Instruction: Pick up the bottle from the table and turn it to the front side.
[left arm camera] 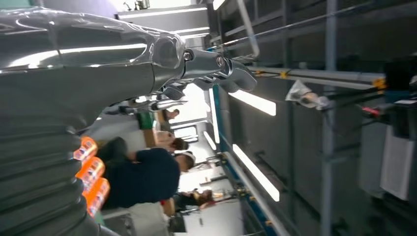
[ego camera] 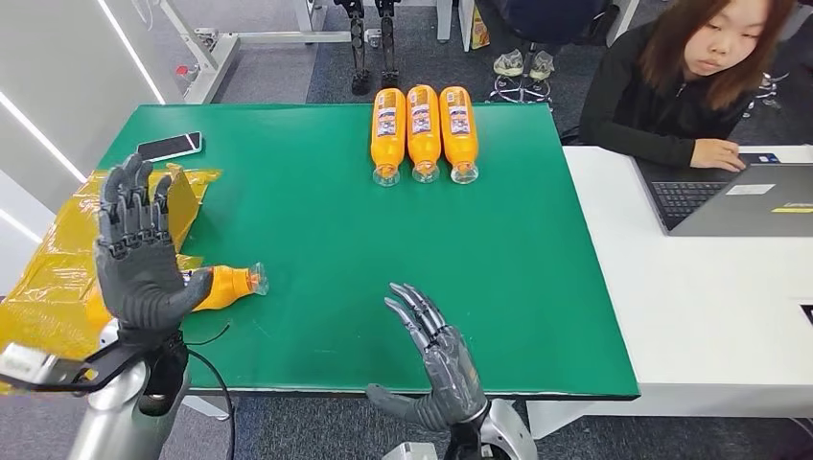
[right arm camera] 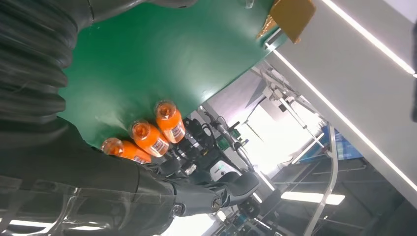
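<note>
An orange bottle (ego camera: 228,285) lies on its side at the left edge of the green table mat (ego camera: 316,240), its clear neck pointing right. My left hand (ego camera: 139,251) is raised in front of it with fingers spread upward, holding nothing and hiding the bottle's middle. My right hand (ego camera: 438,362) hovers over the mat's front edge, fingers spread and empty. Three more orange bottles (ego camera: 423,131) lie side by side at the far middle of the mat. In the right wrist view these three bottles (right arm camera: 145,135) appear beyond my right hand (right arm camera: 216,194).
A yellow bag (ego camera: 58,273) covers the table's left end. A phone (ego camera: 170,146) lies at the mat's far left corner. A person (ego camera: 685,81) sits at the white desk (ego camera: 690,297) on the right, using a laptop (ego camera: 738,196).
</note>
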Robot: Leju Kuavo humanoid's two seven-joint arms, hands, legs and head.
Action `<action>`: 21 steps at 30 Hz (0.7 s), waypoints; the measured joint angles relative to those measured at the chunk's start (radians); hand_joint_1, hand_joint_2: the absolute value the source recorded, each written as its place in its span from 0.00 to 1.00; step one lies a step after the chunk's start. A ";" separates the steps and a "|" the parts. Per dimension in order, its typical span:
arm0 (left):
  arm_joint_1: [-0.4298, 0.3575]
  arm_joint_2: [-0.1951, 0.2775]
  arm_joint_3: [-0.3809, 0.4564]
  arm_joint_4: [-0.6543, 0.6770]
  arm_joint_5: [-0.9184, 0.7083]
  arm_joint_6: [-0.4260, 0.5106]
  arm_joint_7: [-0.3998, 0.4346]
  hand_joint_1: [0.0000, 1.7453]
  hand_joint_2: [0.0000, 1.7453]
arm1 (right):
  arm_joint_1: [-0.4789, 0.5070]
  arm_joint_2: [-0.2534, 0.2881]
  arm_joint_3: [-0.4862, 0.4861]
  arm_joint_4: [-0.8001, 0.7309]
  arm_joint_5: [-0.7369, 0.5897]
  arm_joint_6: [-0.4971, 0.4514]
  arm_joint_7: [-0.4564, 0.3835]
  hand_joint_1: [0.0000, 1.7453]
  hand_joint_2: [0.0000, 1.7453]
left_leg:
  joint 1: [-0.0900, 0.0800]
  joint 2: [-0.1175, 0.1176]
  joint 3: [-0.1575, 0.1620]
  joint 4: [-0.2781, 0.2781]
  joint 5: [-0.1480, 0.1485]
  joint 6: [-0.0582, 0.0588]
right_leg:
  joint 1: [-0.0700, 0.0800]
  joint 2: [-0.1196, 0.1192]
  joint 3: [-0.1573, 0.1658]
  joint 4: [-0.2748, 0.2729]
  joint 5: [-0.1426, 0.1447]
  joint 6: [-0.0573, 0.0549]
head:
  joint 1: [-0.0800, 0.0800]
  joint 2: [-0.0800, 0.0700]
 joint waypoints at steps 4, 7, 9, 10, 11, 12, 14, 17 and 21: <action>0.031 -0.005 0.000 -0.079 0.008 -0.023 0.000 0.00 1.00 | 0.000 0.000 -0.007 0.000 -0.017 -0.001 -0.008 0.00 1.00 | 0.000 0.000 0.000 0.000 0.000 0.000 | 0.000 0.000 0.000 0.000 0.000 0.000 | 0.000 0.000; 0.054 -0.018 0.002 -0.109 0.012 -0.082 0.000 0.00 1.00 | 0.001 0.000 -0.019 0.000 -0.084 -0.006 -0.038 0.00 1.00 | 0.000 0.000 0.001 0.000 0.000 0.000 | 0.000 0.000 0.000 0.000 0.000 0.000 | 0.000 0.000; 0.078 -0.039 0.002 -0.115 -0.001 -0.113 0.000 0.00 1.00 | 0.006 0.000 -0.036 -0.009 -0.136 -0.011 -0.055 0.00 1.00 | 0.000 0.000 0.001 0.000 0.000 0.000 | 0.000 0.000 0.000 0.000 0.000 0.000 | 0.000 0.000; 0.092 -0.052 0.001 -0.116 -0.010 -0.121 0.000 0.00 1.00 | 0.011 -0.001 -0.047 -0.019 -0.153 -0.013 -0.058 0.00 1.00 | 0.000 0.000 0.001 0.000 0.000 0.000 | 0.000 0.000 0.000 0.000 0.000 0.000 | 0.000 0.000; 0.106 -0.067 0.000 -0.115 -0.020 -0.123 0.000 0.00 1.00 | 0.018 -0.002 -0.061 -0.034 -0.166 -0.015 -0.060 0.00 1.00 | 0.000 0.000 0.001 0.000 0.000 0.000 | 0.000 0.000 0.000 0.000 0.000 0.000 | 0.000 0.000; 0.118 -0.083 -0.004 -0.112 -0.028 -0.123 0.000 0.00 1.00 | 0.027 -0.003 -0.076 -0.053 -0.173 -0.018 -0.060 0.00 1.00 | 0.000 0.000 0.000 0.000 0.000 0.000 | 0.000 0.000 0.000 0.000 0.000 0.000 | 0.000 0.000; 0.138 -0.114 -0.013 -0.099 -0.029 -0.122 0.000 0.00 1.00 | 0.050 -0.004 -0.107 -0.096 -0.183 -0.022 -0.061 0.00 1.00 | 0.000 0.000 0.000 0.000 0.000 0.000 | 0.000 -0.001 0.000 -0.001 0.000 0.000 | 0.000 0.000; 0.162 -0.153 -0.027 -0.072 -0.024 -0.129 0.000 0.00 1.00 | 0.080 -0.005 -0.147 -0.153 -0.193 -0.029 -0.068 0.00 1.00 | 0.000 0.000 0.000 0.000 -0.001 0.001 | 0.000 0.000 0.000 -0.001 0.000 0.000 | 0.000 0.000; 0.182 -0.192 -0.051 -0.043 -0.059 -0.116 0.000 0.00 1.00 | 0.122 -0.006 -0.190 -0.220 -0.220 -0.068 -0.115 0.00 1.00 | 0.000 -0.001 0.000 0.000 -0.001 0.002 | 0.000 -0.001 0.000 -0.002 0.000 0.001 | 0.000 0.000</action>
